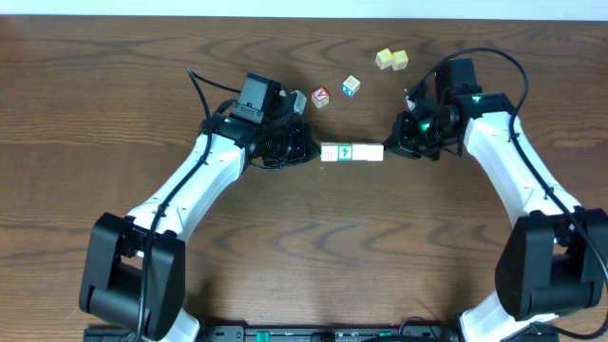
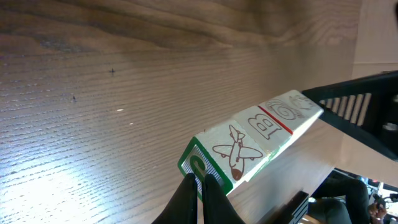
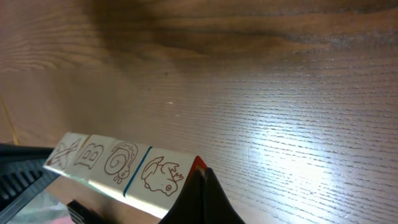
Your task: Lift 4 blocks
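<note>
Several cream-faced letter blocks (image 1: 351, 152) form one straight row, clamped end to end between my two grippers. My left gripper (image 1: 309, 150) is shut and its closed tips press the green-bordered left end (image 2: 198, 167). My right gripper (image 1: 390, 147) is shut too, and its tips push on the red-edged right end (image 3: 196, 164). In the left wrist view the row (image 2: 249, 146) shows a plane, a B and a snail. In the right wrist view the row (image 3: 118, 162) shows a plane, a B, a snail and a bird. The row seems to hang well above the table, with shadow beneath it.
A red-faced cube (image 1: 320, 96) and a blue-faced cube (image 1: 351, 85) lie just behind the row. Two pale yellow cubes (image 1: 390, 59) sit together further back right. Dark wood table (image 1: 114, 85) stretches all around, and cables trail from both wrists.
</note>
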Robot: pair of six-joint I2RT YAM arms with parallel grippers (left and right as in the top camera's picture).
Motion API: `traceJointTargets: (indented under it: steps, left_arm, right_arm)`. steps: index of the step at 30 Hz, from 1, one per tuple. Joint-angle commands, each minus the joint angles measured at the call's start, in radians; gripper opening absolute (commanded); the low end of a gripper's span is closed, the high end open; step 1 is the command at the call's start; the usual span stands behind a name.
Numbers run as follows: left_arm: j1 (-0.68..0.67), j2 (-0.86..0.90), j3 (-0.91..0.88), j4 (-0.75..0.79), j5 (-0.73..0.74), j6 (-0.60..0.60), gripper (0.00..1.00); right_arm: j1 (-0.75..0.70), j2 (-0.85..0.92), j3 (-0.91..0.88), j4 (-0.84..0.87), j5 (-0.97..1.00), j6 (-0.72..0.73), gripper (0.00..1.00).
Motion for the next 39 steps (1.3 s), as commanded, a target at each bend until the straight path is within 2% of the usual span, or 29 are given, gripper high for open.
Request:
traceJointTargets:
  steps: [1,39]
  left_arm:
    - [-0.036,-0.008,0.015,0.02,0.102,-0.002,0.07]
    - [-0.036,-0.008,0.015,0.019,0.102,-0.014,0.07]
  right_arm:
    - [0.073,-0.045,0.005,0.0,-0.217,0.017,0.01]
    - [0.078,-0.045,0.005,-0.005,-0.161,0.017,0.01]
